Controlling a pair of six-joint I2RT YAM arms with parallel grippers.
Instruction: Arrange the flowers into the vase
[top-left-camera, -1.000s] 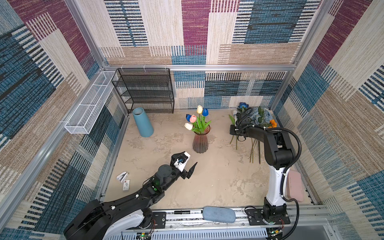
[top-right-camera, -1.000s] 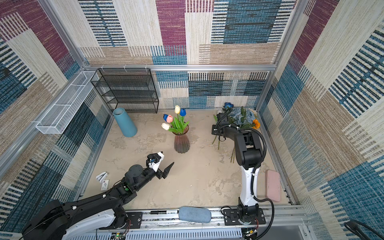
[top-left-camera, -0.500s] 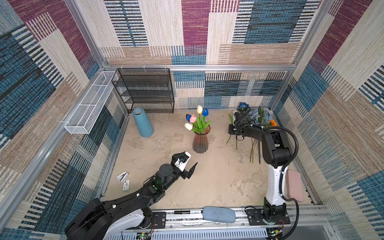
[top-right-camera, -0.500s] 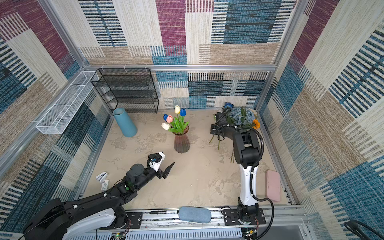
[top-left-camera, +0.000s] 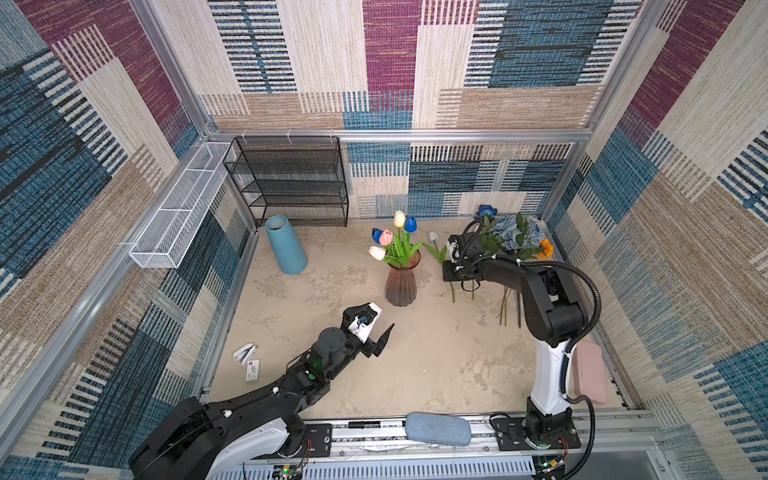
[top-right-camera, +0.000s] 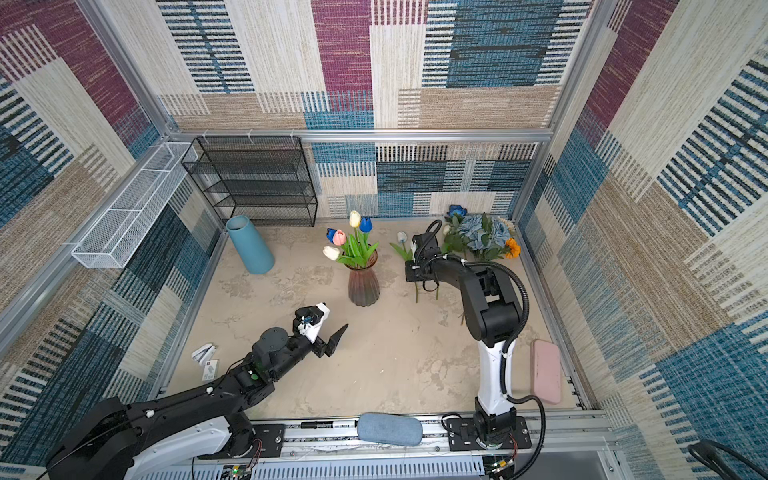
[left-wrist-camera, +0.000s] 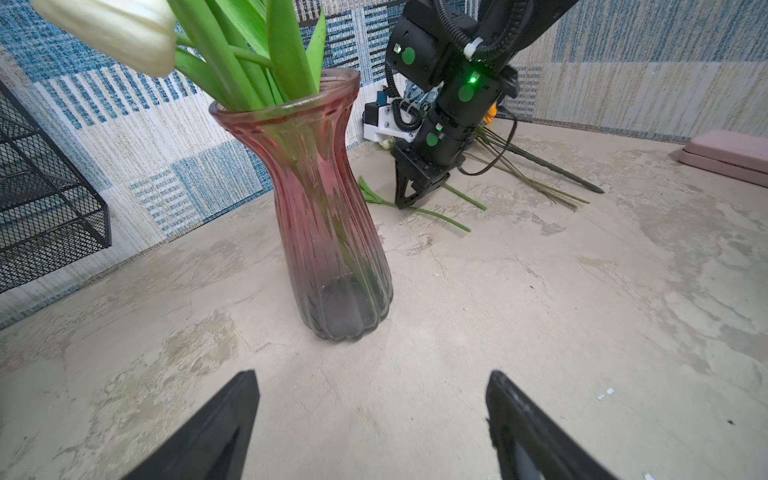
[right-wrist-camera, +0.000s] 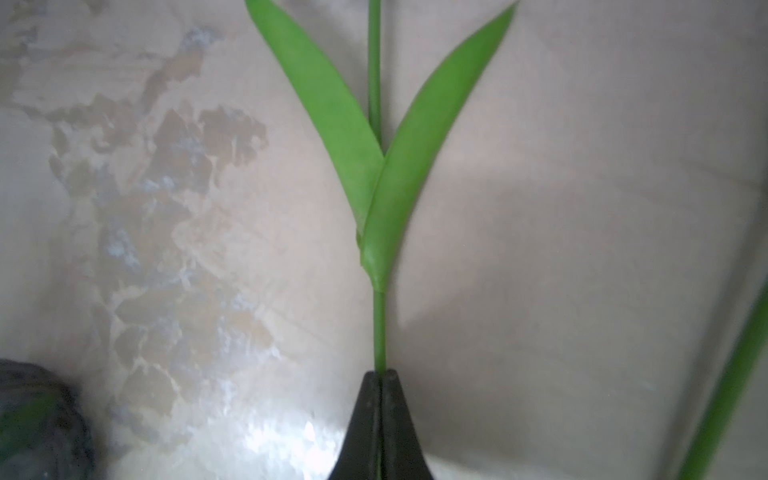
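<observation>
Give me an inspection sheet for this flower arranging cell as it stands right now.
Surface: mottled beige tabletop.
Job's things: pink glass vase upright, five tulips in; loose flowers lying back right.
Clutter: blue vase, pink case, grey case, small white items.
Grippers: left gripper open, empty; right gripper shut on pale tulip stem.
Cables: black hose looping off right arm.
Surroundings: black mesh shelf, white wire basket, patterned walls.

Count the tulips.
6 tulips. Five stand in the vase: cream, blue, blue, pink, white. One pale one lies right of it, stem pinched by the right gripper. Others may hide.
</observation>
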